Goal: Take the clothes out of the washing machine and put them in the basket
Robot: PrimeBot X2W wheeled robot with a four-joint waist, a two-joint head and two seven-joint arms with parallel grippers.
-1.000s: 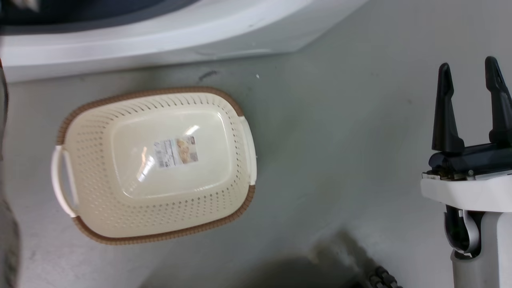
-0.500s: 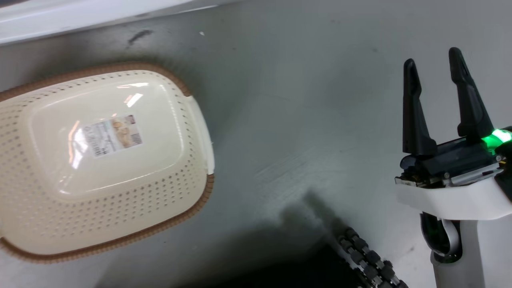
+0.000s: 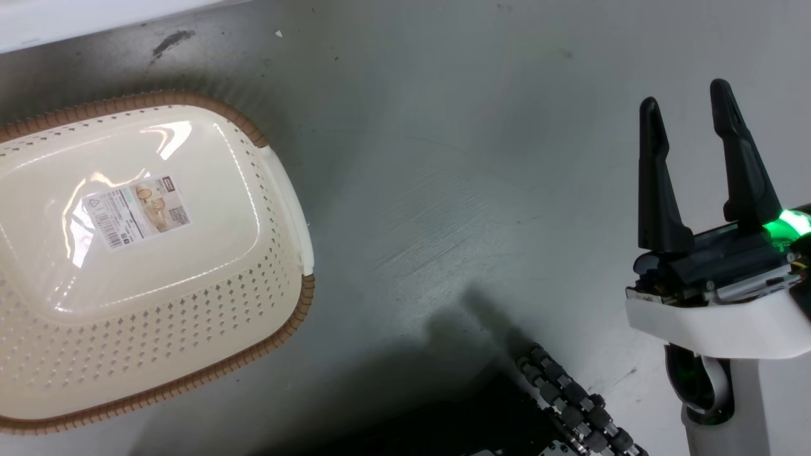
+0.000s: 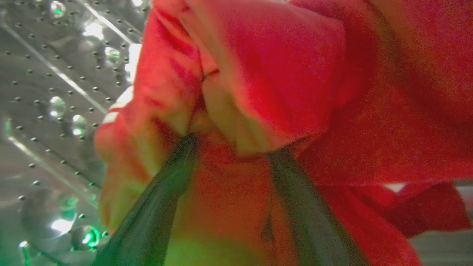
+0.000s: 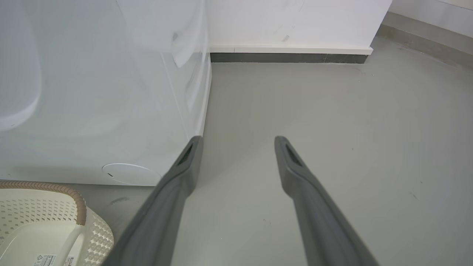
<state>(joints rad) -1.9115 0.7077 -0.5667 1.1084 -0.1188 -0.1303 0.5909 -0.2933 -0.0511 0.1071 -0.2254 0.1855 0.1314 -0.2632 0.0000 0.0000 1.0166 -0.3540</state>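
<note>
The head camera has shifted, while the left gripper (image 4: 232, 142), fingers spread, sits buried in bright red soft clothes (image 4: 332, 92) not yet grasped, the right gripper (image 3: 684, 94) open, the cream perforated plastic basket (image 3: 241, 316) unfilled.

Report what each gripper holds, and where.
Right gripper: nothing. Left gripper: fingers straddle a fold of the bright red fabric clothes; grip cannot be told.

Colours logged: basket (image 3: 158, 354) cream-white, diamond-perforated sides, brown woven-look rim. clothes (image 4: 288, 74) bright red, white stripe. drum (image 4: 44, 74) silver steel, dotted holes. washing machine (image 5: 111, 111) white. floor (image 3: 443, 126) grey. right gripper (image 3: 684, 95): 2 black fingers (image 3: 659, 190), green light.
</note>
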